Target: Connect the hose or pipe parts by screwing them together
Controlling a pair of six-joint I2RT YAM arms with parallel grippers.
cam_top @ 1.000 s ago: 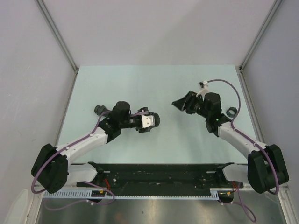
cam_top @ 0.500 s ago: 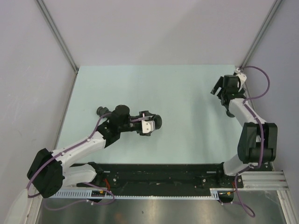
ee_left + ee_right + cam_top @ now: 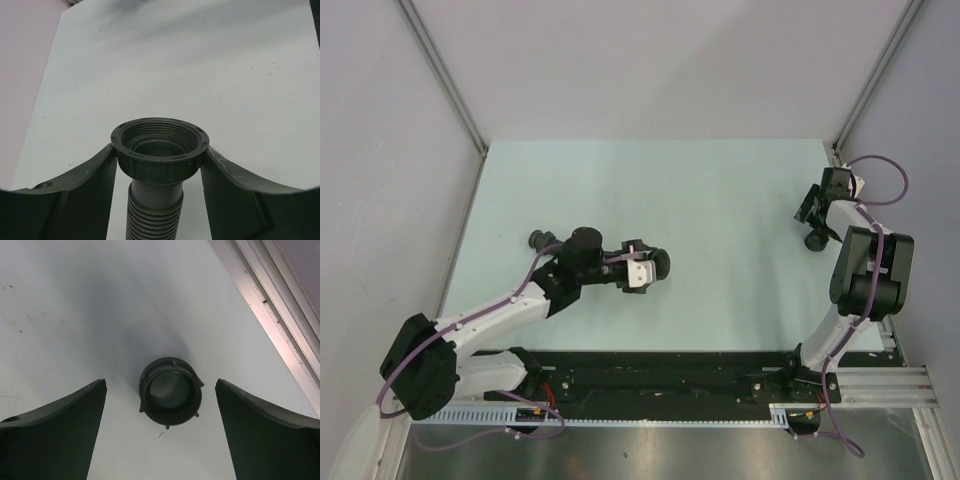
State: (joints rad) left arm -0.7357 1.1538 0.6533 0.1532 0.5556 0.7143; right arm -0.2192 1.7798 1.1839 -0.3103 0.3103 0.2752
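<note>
Bare table (image 3: 720,200) shows right of the top view's centre; at far right, the nut (image 3: 171,391) lies near the rail (image 3: 265,295).

light: bright, even, overhead | shadow: I see soft patch by ring nut (image 3: 171,391) on tabletop (image 3: 50,315), R wrist | focus: sharp, L wrist low corners dark

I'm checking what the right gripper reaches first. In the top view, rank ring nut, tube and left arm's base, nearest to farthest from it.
1. The ring nut, just beside the right gripper, far right.
2. The tube, mid-table, to the left.
3. The left arm's base, bottom-left corner.
</note>
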